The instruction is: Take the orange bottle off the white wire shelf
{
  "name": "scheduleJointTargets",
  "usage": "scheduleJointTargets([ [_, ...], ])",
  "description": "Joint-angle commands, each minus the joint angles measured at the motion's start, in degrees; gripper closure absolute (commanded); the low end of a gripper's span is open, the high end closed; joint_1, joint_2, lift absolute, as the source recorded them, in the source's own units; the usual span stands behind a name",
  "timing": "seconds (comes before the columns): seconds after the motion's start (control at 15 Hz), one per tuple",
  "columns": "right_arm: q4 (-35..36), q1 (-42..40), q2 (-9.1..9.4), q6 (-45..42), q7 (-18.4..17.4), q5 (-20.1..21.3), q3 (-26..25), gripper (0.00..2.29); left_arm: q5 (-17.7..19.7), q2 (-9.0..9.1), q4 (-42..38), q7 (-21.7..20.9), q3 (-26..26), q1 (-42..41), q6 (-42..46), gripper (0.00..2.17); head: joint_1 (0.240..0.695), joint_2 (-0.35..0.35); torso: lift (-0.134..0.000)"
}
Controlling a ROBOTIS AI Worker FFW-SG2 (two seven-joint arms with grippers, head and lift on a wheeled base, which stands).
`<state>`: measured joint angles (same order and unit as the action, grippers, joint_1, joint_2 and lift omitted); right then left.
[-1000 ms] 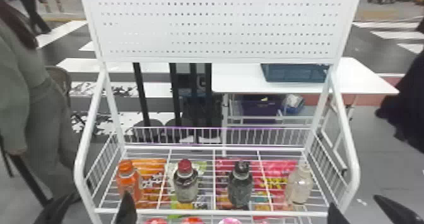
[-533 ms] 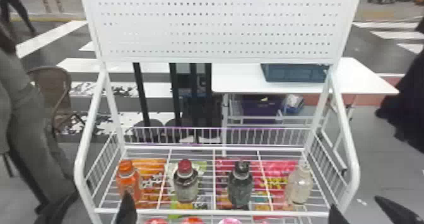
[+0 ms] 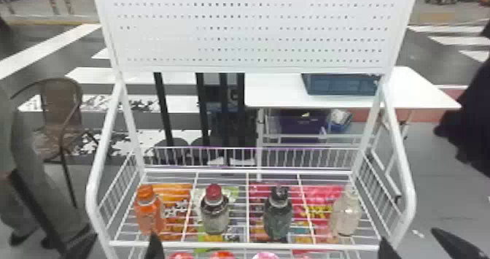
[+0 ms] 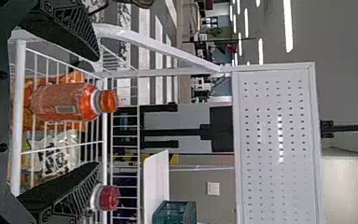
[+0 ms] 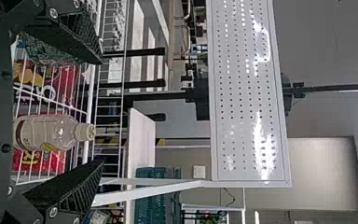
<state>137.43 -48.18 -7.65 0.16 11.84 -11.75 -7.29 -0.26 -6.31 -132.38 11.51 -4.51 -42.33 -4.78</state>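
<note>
My left gripper (image 3: 118,249) is at the front left corner of the white wire shelf (image 3: 233,245), its two fingers wide apart. The orange bottle (image 3: 148,211) stands upright at the shelf's left end, just behind it. In the left wrist view the orange bottle (image 4: 65,101) shows between and beyond the open fingers of my left gripper (image 4: 98,112), untouched. My right gripper (image 3: 412,242) waits open at the front right corner; in the right wrist view a pale bottle (image 5: 51,132) lies beyond the right gripper (image 5: 101,112).
Right of the orange bottle stand a red-capped bottle (image 3: 215,211), a dark bottle (image 3: 277,214) and the pale one. Colourful packs show beneath the wires. The shelf has side rails and a perforated panel (image 3: 255,32). Behind are a white table (image 3: 273,94) and a chair (image 3: 62,119).
</note>
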Motion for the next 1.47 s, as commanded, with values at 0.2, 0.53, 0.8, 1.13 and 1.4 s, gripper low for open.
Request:
scheduleJointTargets([
  [0.2, -0.06, -0.16, 0.27, -0.02, -0.06, 0.32, 0.0, 0.14, 1.58, 0.24, 18.12, 0.88, -1.82, 9.45, 7.1, 0.11, 0.499, 0.0, 0.0],
  [0.53, 0.38, -0.87, 0.8, 0.16, 0.03, 0.76, 0.0, 0.14, 1.67, 2.09, 30.16, 0.0, -1.91, 19.03, 12.2, 0.11, 0.499, 0.0, 0.0],
  [0.8, 0.55, -1.31, 0.89, 0.16, 0.03, 0.76, -0.26, 0.14, 1.41, 2.0, 37.1, 0.53, -1.38, 23.78, 12.2, 0.11, 0.499, 0.0, 0.0],
  [1.13, 0.47, -1.13, 0.97, 0.16, 0.03, 1.03, 0.0, 0.14, 0.53, 2.09, 42.64, 0.88, -0.5, 28.0, 12.2, 0.1, 0.499, 0.0, 0.0],
  [1.4, 0.29, -1.31, 0.97, 0.16, 0.03, 1.2, -0.09, 0.14, 0.7, 2.27, 48.0, 0.36, -0.59, 33.18, 12.73, 0.1, 0.499, 0.0, 0.0],
])
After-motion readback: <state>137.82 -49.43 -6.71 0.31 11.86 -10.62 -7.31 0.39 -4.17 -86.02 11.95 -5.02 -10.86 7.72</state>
